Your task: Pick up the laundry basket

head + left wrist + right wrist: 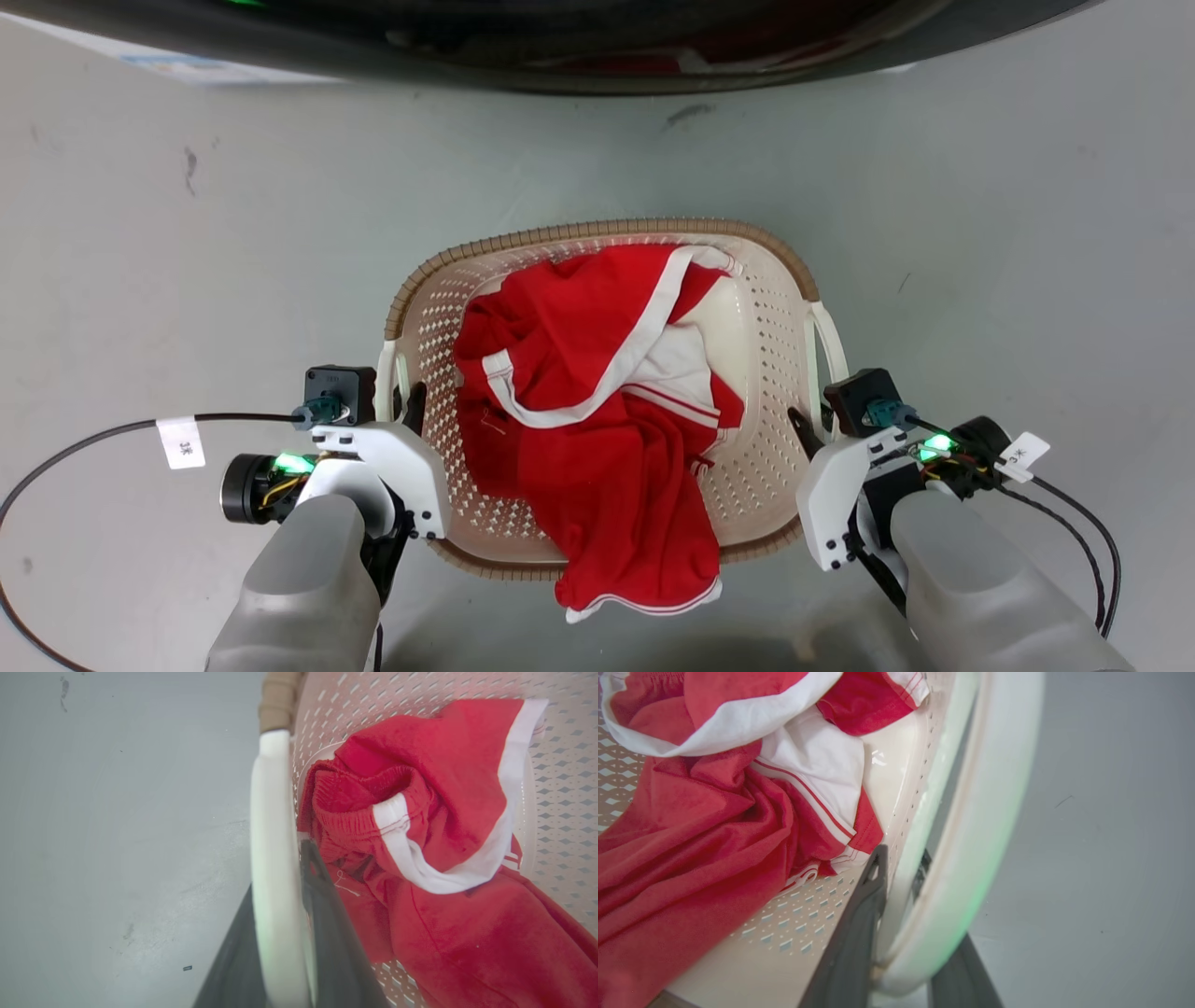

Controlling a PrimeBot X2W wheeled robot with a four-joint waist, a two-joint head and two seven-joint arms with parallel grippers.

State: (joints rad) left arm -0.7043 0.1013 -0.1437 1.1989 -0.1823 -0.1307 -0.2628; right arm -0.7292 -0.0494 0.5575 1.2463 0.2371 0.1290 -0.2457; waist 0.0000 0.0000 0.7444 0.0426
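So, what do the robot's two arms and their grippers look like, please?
The left forearm and right forearm are smooth, rounded, pale grey shells. Each wrist carries an angular white housing, a black box-shaped module, a green light and black cables with a white tag. The left gripper and right gripper have long, dark, tapering fingers.

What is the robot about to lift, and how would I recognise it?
On the grey floor, before the dark curved machine, the laundry basket sits between the left hand and right hand. It alone is cream and perforated, brown-rimmed, holding red-and-white clothes.
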